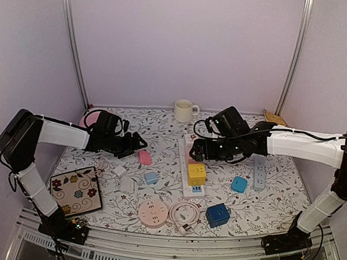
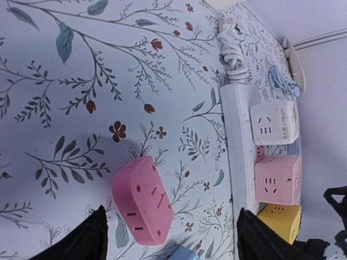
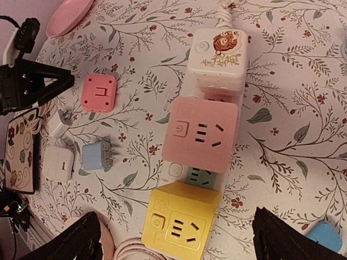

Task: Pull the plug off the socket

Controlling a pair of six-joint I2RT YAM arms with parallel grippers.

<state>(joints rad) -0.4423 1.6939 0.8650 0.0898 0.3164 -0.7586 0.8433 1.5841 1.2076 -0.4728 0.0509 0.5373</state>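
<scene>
beside the power strip on the flowered bench, the pink plug lies flat and free. left claw hovers over it, spread wide, holding nothing. right claw gapes empty above the strip's yellow cube.

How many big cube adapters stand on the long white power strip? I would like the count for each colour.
White cube adapter: 1
Pink cube adapter: 1
Yellow cube adapter: 1
Total: 3
</scene>
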